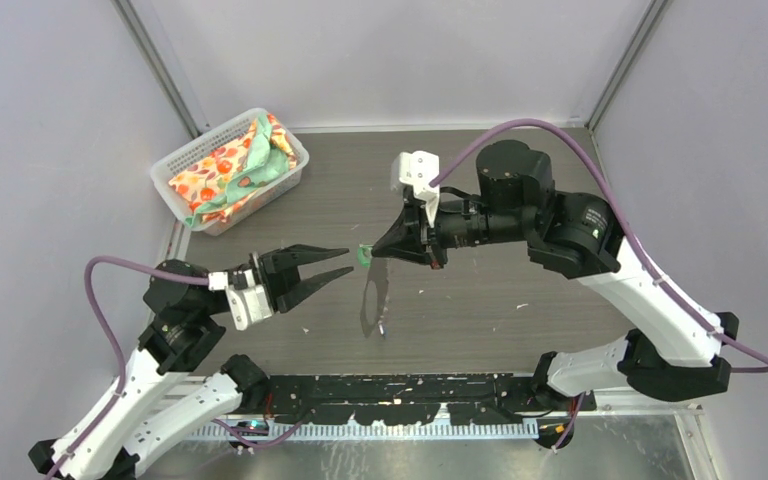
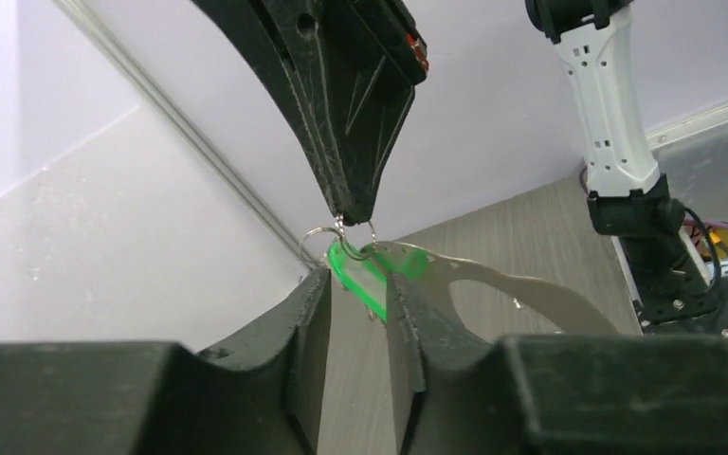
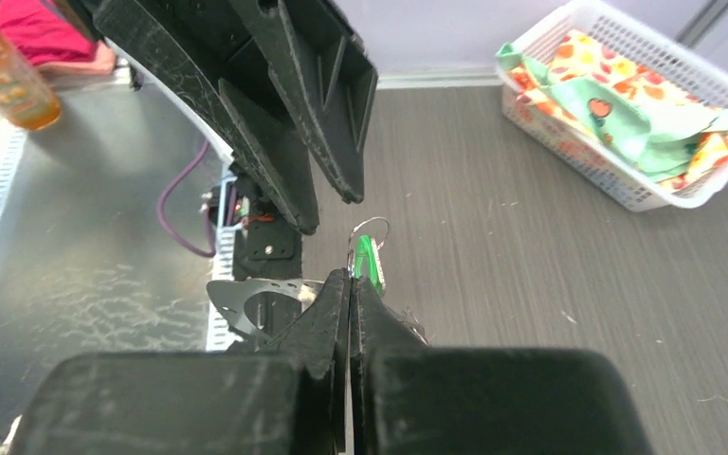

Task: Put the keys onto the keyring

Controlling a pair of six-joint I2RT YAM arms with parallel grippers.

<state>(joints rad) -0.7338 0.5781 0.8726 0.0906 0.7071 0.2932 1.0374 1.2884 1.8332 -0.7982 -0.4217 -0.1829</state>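
Left wrist view: our left hand (image 2: 355, 282) is released, its fingers either side of the green-tagged key (image 2: 346, 258). Just above, our right hand (image 2: 353, 214) is clenched on the key's small wire ring (image 2: 315, 242). The silver keyring (image 2: 540, 289) hangs beyond.

Top camera looks down over the tabletop (image 1: 480, 300); the wrist cameras face each other closely, both showing the green key (image 2: 360, 275).

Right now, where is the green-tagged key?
Near the centre of the top view, the green-tagged key hangs from the tip of the shut right claw, just ahead of the open left claw.
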